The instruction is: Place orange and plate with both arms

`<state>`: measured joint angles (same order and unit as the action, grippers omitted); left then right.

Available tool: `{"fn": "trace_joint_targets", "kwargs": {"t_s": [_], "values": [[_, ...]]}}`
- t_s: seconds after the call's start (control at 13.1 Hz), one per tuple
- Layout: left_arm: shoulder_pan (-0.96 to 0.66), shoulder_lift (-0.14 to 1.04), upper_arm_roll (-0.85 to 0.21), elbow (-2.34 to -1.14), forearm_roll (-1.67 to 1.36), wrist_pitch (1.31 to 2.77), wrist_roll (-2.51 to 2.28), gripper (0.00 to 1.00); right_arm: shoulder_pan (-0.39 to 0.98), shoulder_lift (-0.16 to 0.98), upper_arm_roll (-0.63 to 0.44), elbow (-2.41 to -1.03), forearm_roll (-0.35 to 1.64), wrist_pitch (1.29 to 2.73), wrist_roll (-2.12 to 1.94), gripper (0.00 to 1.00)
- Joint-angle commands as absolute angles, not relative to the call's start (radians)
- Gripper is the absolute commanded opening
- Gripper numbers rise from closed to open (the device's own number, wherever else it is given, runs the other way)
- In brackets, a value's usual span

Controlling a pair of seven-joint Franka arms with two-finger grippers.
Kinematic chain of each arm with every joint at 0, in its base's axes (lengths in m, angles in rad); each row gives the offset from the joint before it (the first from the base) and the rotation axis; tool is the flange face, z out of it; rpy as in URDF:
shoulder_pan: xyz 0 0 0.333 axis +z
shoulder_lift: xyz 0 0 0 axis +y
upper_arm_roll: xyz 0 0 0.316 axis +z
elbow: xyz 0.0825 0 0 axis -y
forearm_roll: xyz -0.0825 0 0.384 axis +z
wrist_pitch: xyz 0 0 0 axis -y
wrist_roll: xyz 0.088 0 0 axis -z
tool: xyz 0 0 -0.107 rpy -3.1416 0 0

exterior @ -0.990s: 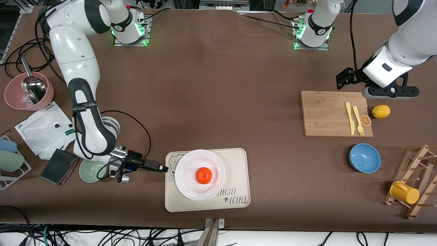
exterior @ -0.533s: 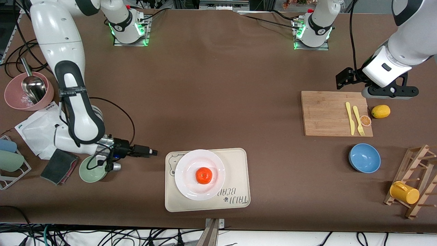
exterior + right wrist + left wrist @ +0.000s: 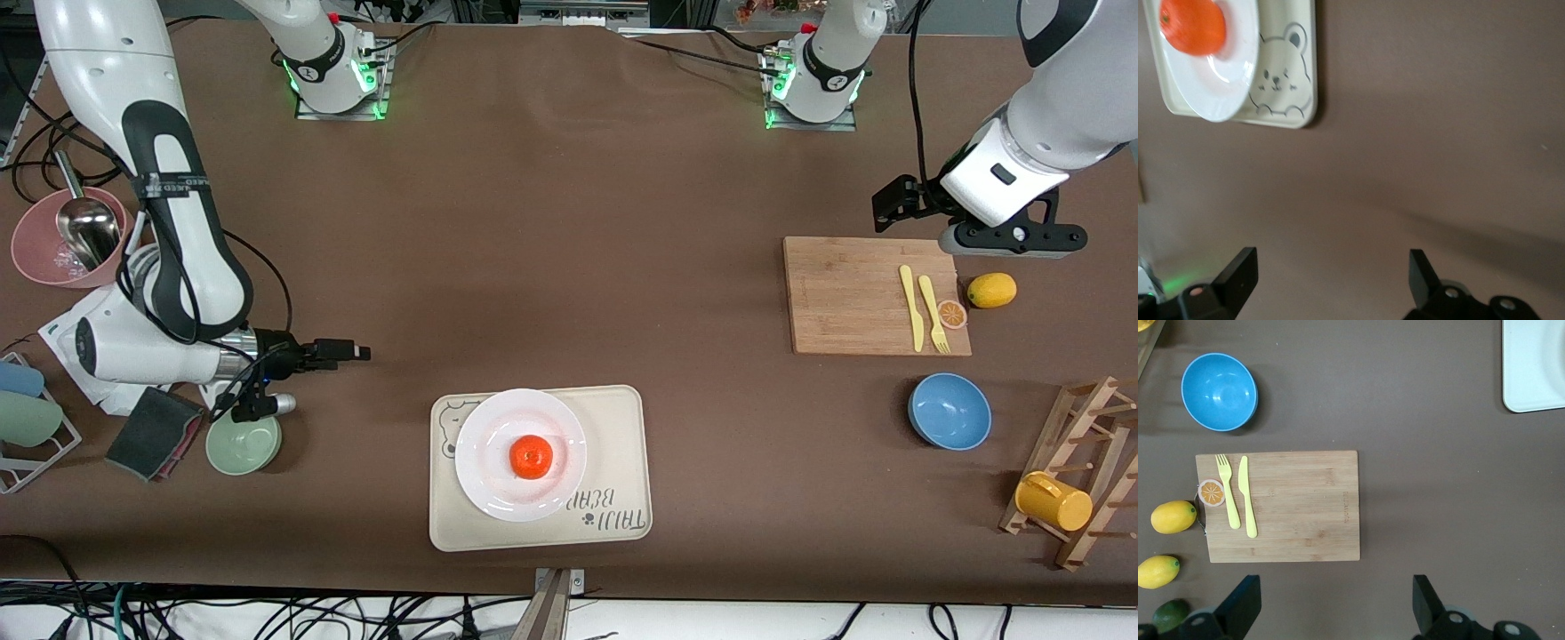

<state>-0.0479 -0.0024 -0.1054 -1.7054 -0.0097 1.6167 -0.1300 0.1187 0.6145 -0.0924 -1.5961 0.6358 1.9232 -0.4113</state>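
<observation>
Orange [image 3: 531, 457] sits in the middle of the white plate [image 3: 484, 440] on the bear-print tray [image 3: 622, 427], so both look placed. Right gripper [image 3: 356, 353], wide open and empty, hangs over bare table beside the tray; best it backs off without nudging the rim. Left gripper [image 3: 898, 201] waits, open, by the cutting board [image 3: 845, 298].

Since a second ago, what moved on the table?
The right pincer, open and empty, pulled away from the plate, back toward the right arm's end. The orange stayed on the plate, on the bear tray. The left pincer waits open over the cutting board.
</observation>
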Motion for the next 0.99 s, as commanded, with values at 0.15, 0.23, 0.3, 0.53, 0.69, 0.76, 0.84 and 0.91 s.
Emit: {"fn": "trace_joint_targets", "kwargs": {"t_s": [0.15, 0.23, 0.3, 0.53, 0.69, 0.76, 0.84, 0.91], "values": [[-0.051, 0.012, -0.104, -1.674, 0.009, 1.58, -0.123, 1.0, 0.137, 0.436, -0.137, -1.727, 0.355, 1.887, -0.379, 1.0], [-0.051, 0.011, -0.104, -1.674, 0.009, 1.58, -0.123, 1.0, 0.137, 0.376, -0.135, -1.773, 0.303, 1.888, -0.329, 1.0], [-0.049, 0.012, -0.104, -1.674, 0.009, 1.58, -0.123, 1.0, 0.137, 0.314, -0.132, -1.825, 0.26, 1.888, -0.281, 1.0], [-0.046, 0.012, -0.104, -1.674, 0.008, 1.58, -0.124, 1.0, 0.137, 0.158, -0.091, -1.949, 0.108, 1.882, -0.14, 1.0], [-0.038, 0.012, -0.098, -1.671, 0.008, 1.58, -0.118, 1.0, 0.137, 0.091, -0.062, -1.988, 0.056, 1.847, -0.031, 1.0], [-0.037, 0.011, -0.097, -1.672, 0.008, 1.58, -0.115, 1.0, 0.135, 0.066, -0.051, -1.987, 0.034, 1.809, -0.002, 1.0], [-0.034, 0.011, -0.097, -1.672, 0.009, 1.58, -0.117, 1.0, 0.13, 0.039, -0.049, -1.983, 0.032, 1.769, 0.018, 1.0], [-0.034, 0.012, -0.097, -1.672, 0.008, 1.58, -0.118, 1.0, 0.13, 0.014, -0.051, -1.979, 0.031, 1.725, 0.04, 1.0]]}}
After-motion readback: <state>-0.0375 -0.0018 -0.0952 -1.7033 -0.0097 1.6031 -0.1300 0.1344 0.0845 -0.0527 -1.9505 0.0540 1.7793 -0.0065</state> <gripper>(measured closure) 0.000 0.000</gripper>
